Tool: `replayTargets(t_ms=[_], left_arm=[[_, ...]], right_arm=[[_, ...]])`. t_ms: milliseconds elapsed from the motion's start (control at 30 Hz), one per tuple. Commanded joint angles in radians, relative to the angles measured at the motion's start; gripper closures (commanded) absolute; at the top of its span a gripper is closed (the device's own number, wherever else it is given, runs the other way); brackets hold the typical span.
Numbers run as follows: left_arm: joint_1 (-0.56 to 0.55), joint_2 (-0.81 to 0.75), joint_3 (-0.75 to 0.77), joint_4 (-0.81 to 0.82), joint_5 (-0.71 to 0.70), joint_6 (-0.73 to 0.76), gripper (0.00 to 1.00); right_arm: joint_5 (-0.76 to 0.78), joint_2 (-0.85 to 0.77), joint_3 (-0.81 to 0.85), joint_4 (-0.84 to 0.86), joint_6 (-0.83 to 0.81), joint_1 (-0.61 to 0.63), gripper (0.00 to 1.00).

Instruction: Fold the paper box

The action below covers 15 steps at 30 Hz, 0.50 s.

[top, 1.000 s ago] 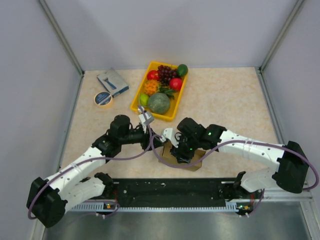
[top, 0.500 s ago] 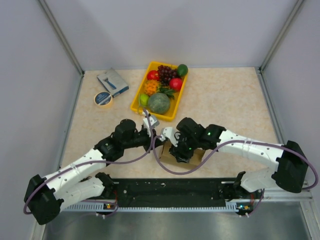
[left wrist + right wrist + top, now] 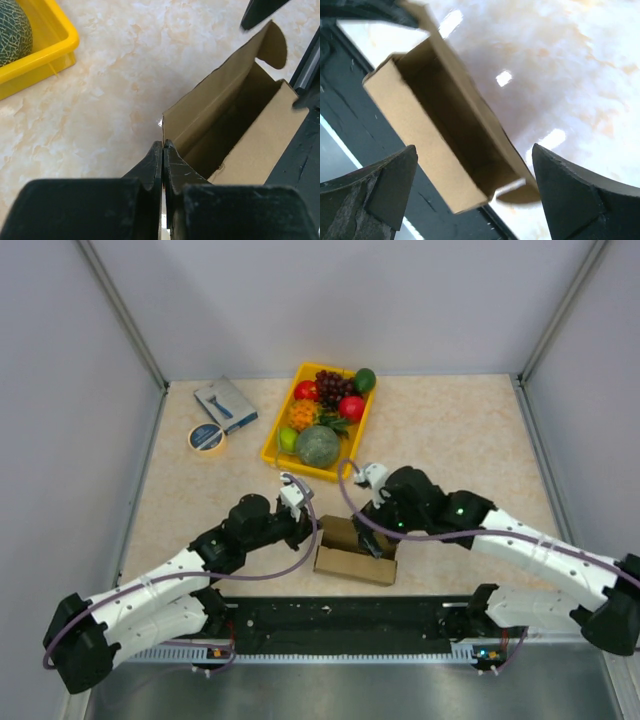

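Observation:
The paper box (image 3: 352,552) is plain brown cardboard, folded into a long open-topped trough near the table's front edge. In the left wrist view (image 3: 235,130) its far end flap stands up. My left gripper (image 3: 308,527) is at the box's left end, its jaws pressed together (image 3: 163,146) on the thin edge of the end wall. My right gripper (image 3: 378,540) hovers over the box's right part, wide open (image 3: 475,195) and empty. The open box (image 3: 435,130) lies below, between its two fingers.
A yellow fruit tray (image 3: 272,440) with a melon stands behind the box; its corner shows in the left wrist view (image 3: 55,55). A blue-grey box (image 3: 225,403) and a tape roll (image 3: 207,437) lie at the back left. The black base rail (image 3: 340,615) runs just in front of the box.
My right gripper has lifted off the box. My left arm is still at the box's left end.

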Motion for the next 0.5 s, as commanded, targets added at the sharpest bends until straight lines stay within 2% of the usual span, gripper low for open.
replayTargets(t_ms=[0, 33, 167, 233, 267, 333, 367, 400, 433, 467], left_arm=[[-0.016, -0.009, -0.011, 0.081, -0.043, 0.004, 1.0], [-0.019, -0.017, -0.018, 0.084, -0.051, -0.002, 1.0], [-0.024, -0.025, -0.025, 0.084, -0.062, -0.013, 1.0], [-0.026, -0.029, -0.028, 0.085, -0.071, -0.013, 1.0], [-0.026, -0.029, -0.028, 0.079, -0.074, -0.013, 1.0], [-0.026, -0.026, -0.025, 0.073, -0.078, -0.018, 1.0], [-0.024, -0.025, -0.027, 0.076, -0.078, -0.021, 1.0], [-0.024, -0.025, -0.028, 0.078, -0.077, -0.022, 1.0], [-0.024, -0.023, -0.027, 0.076, -0.078, -0.027, 1.0], [-0.024, -0.025, -0.025, 0.076, -0.08, -0.03, 1.0]], right_arm=[[0.081, -0.152, 0.004, -0.118, 0.256, -0.163, 0.05], [0.073, -0.172, 0.006, -0.146, 0.331, -0.188, 0.05], [-0.016, -0.221, -0.019, -0.203, 0.465, -0.202, 0.09], [-0.068, -0.233, -0.036, -0.206, 0.492, -0.201, 0.16], [-0.108, -0.262, -0.042, -0.203, 0.492, -0.195, 0.22], [-0.096, -0.296, -0.072, -0.177, 0.511, -0.152, 0.26], [-0.122, -0.304, -0.086, -0.157, 0.525, -0.142, 0.38], [-0.143, -0.316, -0.105, -0.092, 0.551, -0.13, 0.46], [-0.172, -0.321, -0.155, -0.021, 0.617, -0.113, 0.48], [-0.226, -0.324, -0.184, 0.054, 0.654, -0.043, 0.49]])
